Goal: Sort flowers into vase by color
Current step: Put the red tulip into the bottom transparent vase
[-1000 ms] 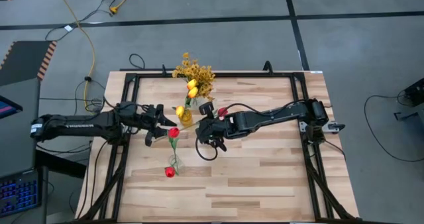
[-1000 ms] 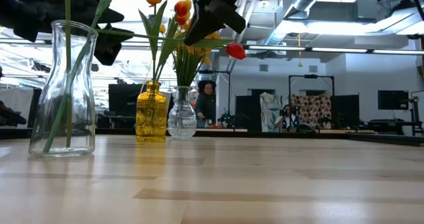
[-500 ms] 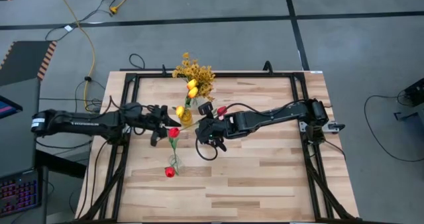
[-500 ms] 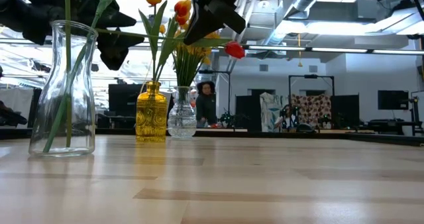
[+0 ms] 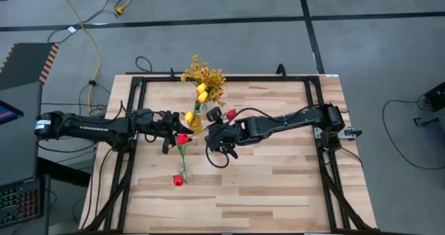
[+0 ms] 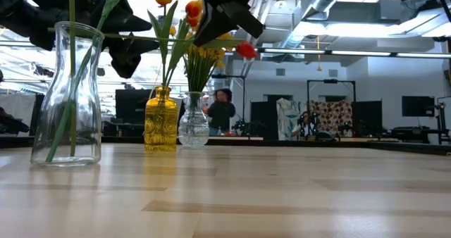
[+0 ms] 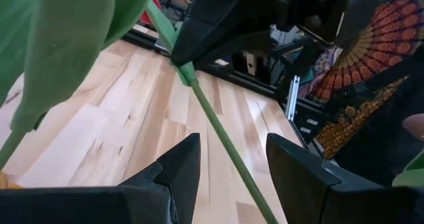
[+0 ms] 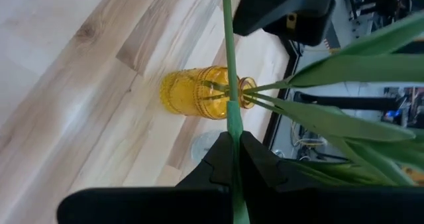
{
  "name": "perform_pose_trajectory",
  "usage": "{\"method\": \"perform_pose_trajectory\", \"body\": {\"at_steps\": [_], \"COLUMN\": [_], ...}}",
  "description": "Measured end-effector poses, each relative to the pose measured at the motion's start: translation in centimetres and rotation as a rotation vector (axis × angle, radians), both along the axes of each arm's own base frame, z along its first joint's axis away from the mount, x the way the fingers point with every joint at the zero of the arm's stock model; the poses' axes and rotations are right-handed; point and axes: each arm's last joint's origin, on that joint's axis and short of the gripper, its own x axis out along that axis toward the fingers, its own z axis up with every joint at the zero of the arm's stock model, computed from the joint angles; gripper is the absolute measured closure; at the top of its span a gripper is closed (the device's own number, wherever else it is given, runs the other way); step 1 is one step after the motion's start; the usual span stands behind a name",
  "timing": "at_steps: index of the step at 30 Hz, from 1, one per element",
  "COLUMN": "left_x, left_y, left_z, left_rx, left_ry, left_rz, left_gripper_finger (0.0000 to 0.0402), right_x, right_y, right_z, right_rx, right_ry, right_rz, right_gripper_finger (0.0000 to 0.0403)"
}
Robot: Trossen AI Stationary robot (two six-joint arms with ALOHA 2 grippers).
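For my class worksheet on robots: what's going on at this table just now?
Two robot arms are sorting artificial flowers into vases. The right gripper is shut on the green stem of a red tulip, held above the table near the yellow vase. The left gripper is open with that stem running between its fingers. Yellow tulips already stand in the yellow vase, red tulips in the clear vase.

Frame centre: my two grippers, left [image 5: 169, 126] and right [image 5: 217, 139]; three vases [image 5: 195, 122] nearby, flowers [image 5: 202, 78] in them.
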Motion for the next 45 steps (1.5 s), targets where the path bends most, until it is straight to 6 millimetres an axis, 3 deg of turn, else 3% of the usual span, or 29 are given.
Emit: {"method": "perform_pose_trajectory", "body": {"at_steps": [45], "left_x": [0.2], "left_y": [0.0], "left_z": [0.5], "left_rx": [-0.163], "left_ry": [-0.036], "left_rz": [0.014], "left_gripper_finger": [0.0242], "right_x": [1.0], "right_y": [0.4], "right_z": [1.2], "right_rx": [-0.230], "right_ry": [-0.020], "right_rz": [0.208], "right_gripper_finger": [0.0362]}}
